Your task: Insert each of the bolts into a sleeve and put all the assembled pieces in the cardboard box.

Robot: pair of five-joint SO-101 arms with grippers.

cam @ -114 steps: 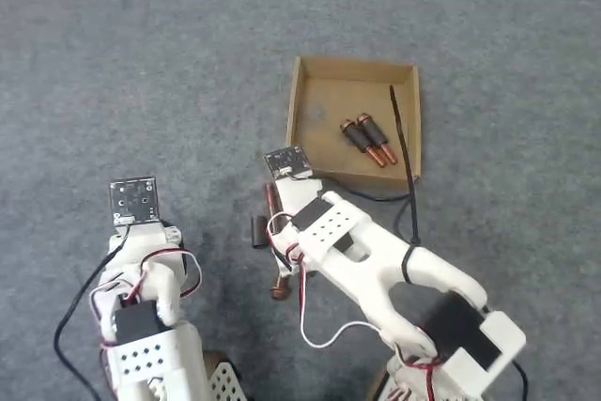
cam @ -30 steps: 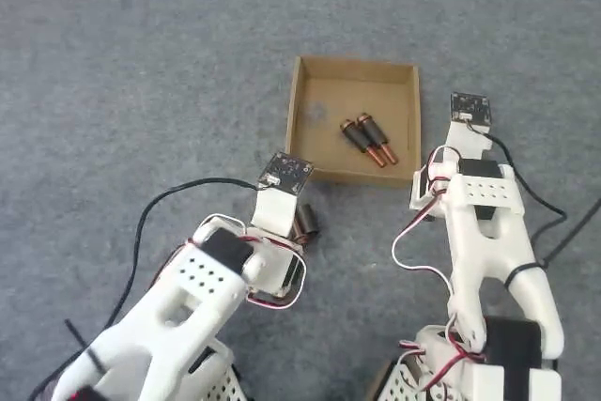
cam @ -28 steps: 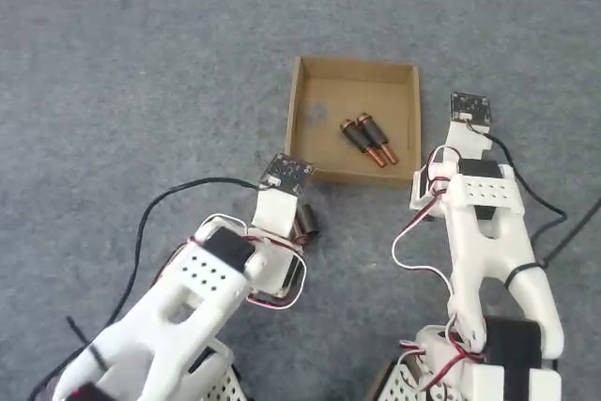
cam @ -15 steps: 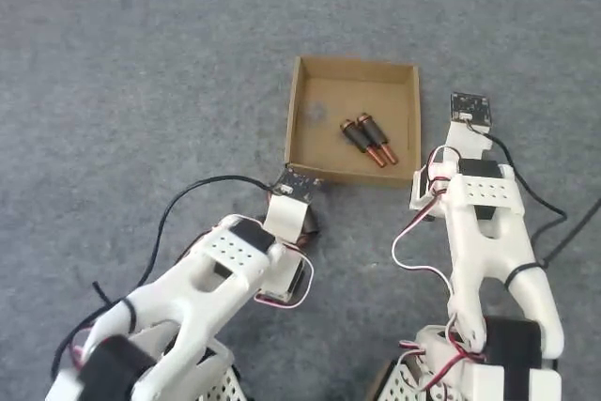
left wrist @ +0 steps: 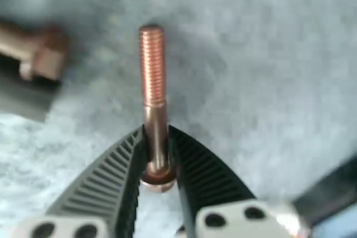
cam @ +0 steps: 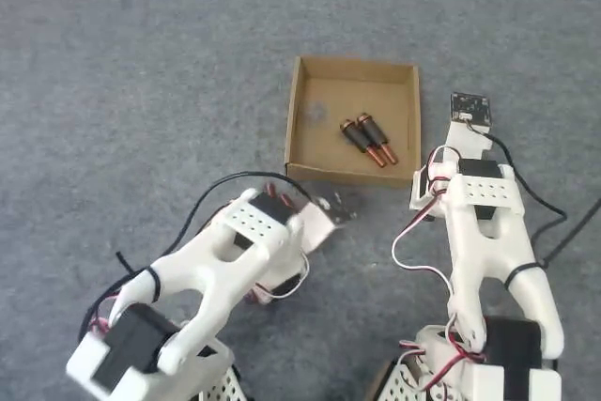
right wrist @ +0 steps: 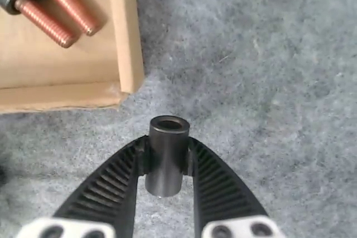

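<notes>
My left gripper (left wrist: 155,132) is shut on the head end of a copper bolt (left wrist: 152,65), whose threaded shaft points away over the grey carpet. In the high view the left arm (cam: 249,246) lies just in front of the cardboard box (cam: 302,124). My right gripper (right wrist: 167,144) is shut on a black sleeve (right wrist: 166,168), held upright with its bore facing up, close to the box corner (right wrist: 125,32). The right arm (cam: 479,199) stands at the box's right side. Two assembled pieces (cam: 368,141) lie side by side inside the box, with their threaded tips (right wrist: 39,12) towards the right gripper.
A second copper bolt (left wrist: 36,54) lies blurred on the carpet beside the held one. The left arm's black cable (cam: 202,202) loops over the carpet. Open grey carpet (cam: 141,91) stretches to the left of the box.
The left arm has drawn back and swung right, its wrist turning over the spot in front of the box; the dark sleeve seen beside it is now covered. The right arm has moved to the box's right side.
</notes>
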